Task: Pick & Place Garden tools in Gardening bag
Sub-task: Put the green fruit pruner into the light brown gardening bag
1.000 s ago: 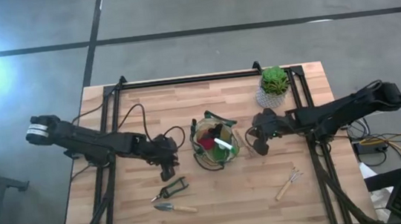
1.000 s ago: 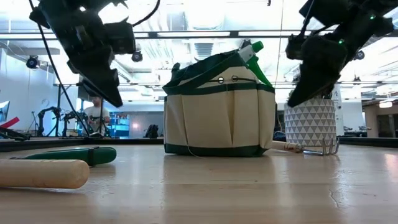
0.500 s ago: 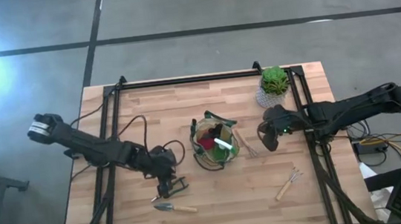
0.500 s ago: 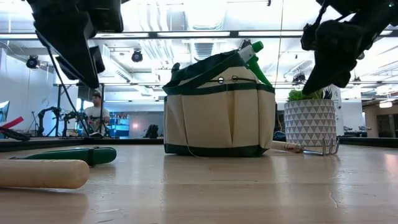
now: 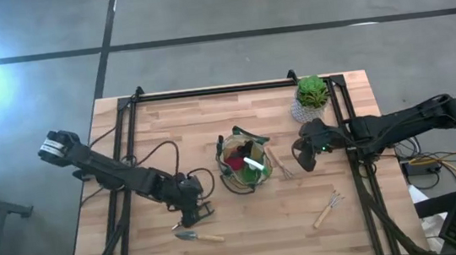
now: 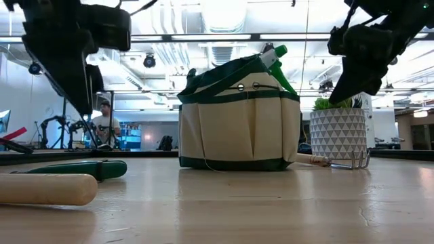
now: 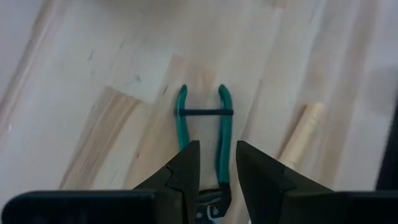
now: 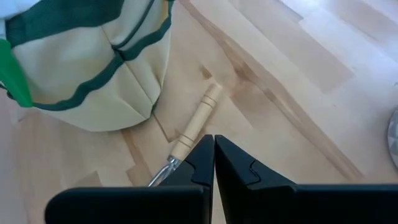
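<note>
Two arms over table. Left gripper (image 7: 211, 163) hovers just above green-handled pruners (image 7: 202, 121) lying on wood beside wooden-handled trowel (image 5: 199, 236), fingers apart, nothing held. Right gripper (image 8: 213, 155) pressed together, empty, above small fork (image 8: 189, 140) lying beside gardening bag (image 5: 245, 160). Another fork (image 5: 327, 209) lies apart, near right.

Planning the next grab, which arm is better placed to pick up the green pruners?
Left. Its tool hangs open right over the pruners, handles between its fingers. The right tool is shut, across the bag, over a wooden-handled fork.
</note>
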`<state>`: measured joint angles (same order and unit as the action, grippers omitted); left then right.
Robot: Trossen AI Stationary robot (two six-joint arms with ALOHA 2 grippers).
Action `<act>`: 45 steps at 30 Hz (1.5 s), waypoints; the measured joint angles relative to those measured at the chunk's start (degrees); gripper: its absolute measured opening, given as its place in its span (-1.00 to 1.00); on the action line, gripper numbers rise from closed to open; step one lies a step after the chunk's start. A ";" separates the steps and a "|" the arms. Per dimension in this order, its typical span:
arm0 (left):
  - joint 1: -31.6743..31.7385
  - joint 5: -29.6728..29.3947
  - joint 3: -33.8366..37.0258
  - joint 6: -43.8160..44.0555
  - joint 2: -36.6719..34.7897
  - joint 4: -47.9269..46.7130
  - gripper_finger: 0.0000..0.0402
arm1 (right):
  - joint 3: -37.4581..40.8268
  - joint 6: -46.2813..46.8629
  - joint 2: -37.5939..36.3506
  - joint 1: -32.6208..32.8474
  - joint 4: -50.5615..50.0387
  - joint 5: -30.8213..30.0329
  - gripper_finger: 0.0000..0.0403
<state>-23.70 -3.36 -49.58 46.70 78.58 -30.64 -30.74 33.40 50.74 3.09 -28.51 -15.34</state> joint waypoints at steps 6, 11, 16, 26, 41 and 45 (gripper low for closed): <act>0.02 -0.21 0.08 0.05 3.89 -0.04 -0.47 | 0.00 -0.37 0.00 0.00 0.00 -1.31 -0.96; 0.02 -0.69 0.08 -0.40 7.39 -0.01 -0.47 | 0.02 -0.37 0.00 0.00 0.02 -1.32 -0.96; 0.16 -1.29 0.08 -0.72 10.50 0.75 -0.47 | 0.00 -0.37 0.00 0.00 0.20 -1.34 -0.96; 0.87 -2.81 -0.01 -3.99 15.49 5.69 -0.47 | 0.00 -0.37 0.02 0.00 0.35 -1.35 -0.96; 1.49 -2.98 -0.05 -9.14 16.82 5.58 -0.87 | 0.00 -0.39 0.04 0.00 0.35 -1.35 -0.96; 1.51 -2.97 -0.05 -9.21 16.86 5.56 -0.87 | 0.00 -0.39 0.04 0.00 0.35 -1.35 -0.96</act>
<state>-22.20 -6.33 -49.63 37.49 95.44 -25.08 -30.74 33.01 50.78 3.09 -28.16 -16.69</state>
